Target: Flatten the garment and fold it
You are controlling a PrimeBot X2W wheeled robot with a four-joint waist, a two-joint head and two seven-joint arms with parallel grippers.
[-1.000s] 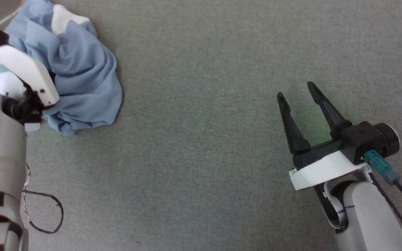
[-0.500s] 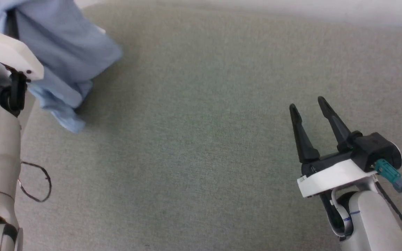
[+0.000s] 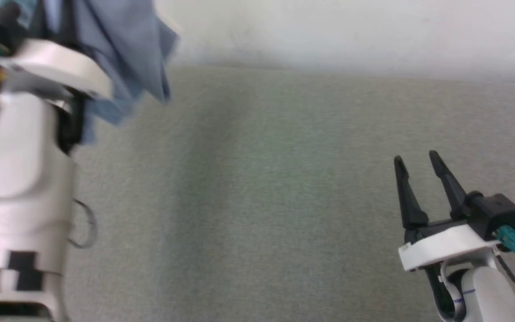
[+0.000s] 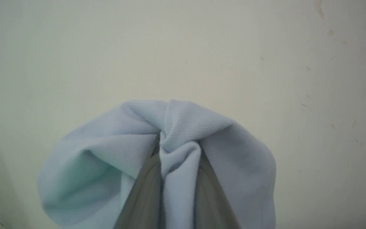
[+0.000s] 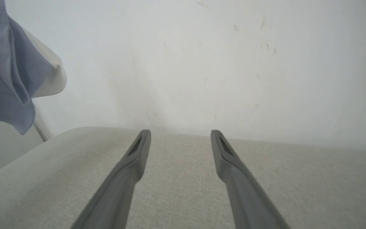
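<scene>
Wide open room on the grey-green table [image 3: 257, 201]: from the middle across to the right gripper [image 3: 416, 157] the cloth top lies bare, running back to a straight far edge under the white wall [image 3: 351, 31]. That right gripper sits low at the right, its two dark fingers spread apart with nothing between them.

Up at the top left, the garment [image 3: 119, 53] hangs bunched beside the pale left forearm [image 3: 20, 156]. It shows as light blue, draped in long folds and blurred, its lowest point dangling near the table's far edge.

The left wrist view gives the grip itself. The left gripper [image 4: 177, 152] is clamped on a pinch of the garment [image 4: 183, 127], fine knit texture plain to see, cloth ballooning out on both sides over the fingers against the plain wall.

The right wrist view adds the side angle. The right gripper [image 5: 179, 133] has its fingers parted over the table [image 5: 176, 190], the table's rounded left corner falls away, and the garment [image 5: 2, 73] hangs high at the left, hem clear of the surface.
</scene>
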